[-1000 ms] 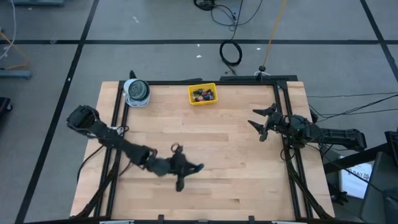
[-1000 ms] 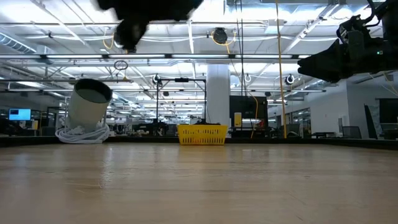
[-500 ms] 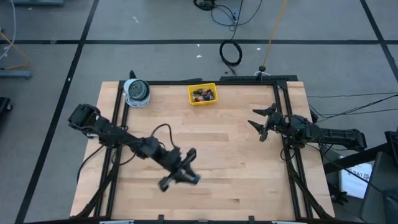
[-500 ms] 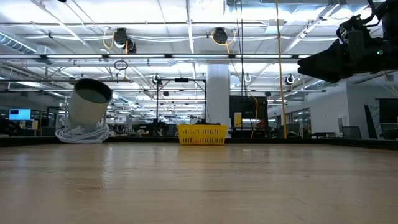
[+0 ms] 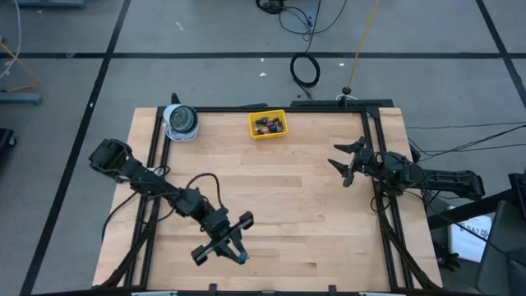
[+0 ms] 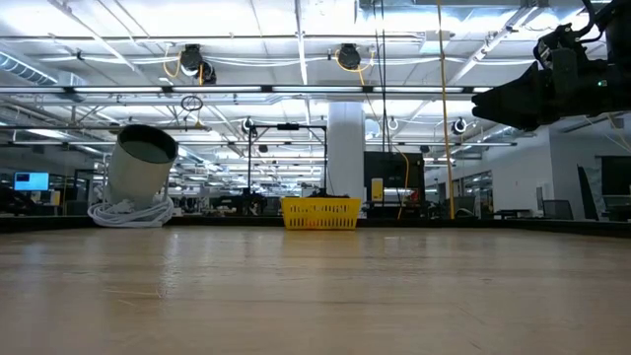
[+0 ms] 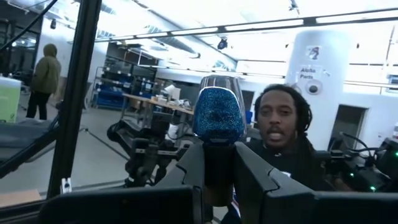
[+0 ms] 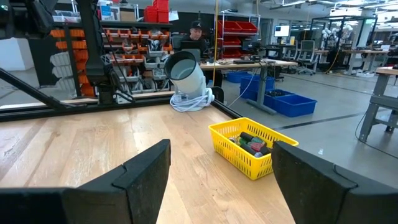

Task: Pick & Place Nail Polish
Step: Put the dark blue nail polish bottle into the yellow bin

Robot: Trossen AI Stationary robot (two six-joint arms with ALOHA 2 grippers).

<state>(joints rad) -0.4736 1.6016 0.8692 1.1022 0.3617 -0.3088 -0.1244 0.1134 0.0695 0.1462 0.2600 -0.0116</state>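
1 blue bottle point(image 7: 218, 116): clamped between the left gripper's point(image 5: 236, 254) fingers point(image 7: 261, 180), lower centre of high view. Other bottles point(image 5: 269, 125): in yellow tray point(image 5: 256, 132), top centre. Right gripper point(image 5: 342, 164): spread, empty, right edge.

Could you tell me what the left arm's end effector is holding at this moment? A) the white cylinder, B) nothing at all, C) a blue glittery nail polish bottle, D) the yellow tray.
C: in the left wrist view the left end effector is shut on a blue glittery nail polish bottle, which also shows as a blue speck at its tip in the high view, while the yellow tray and white cylinder sit at the table's far edge.
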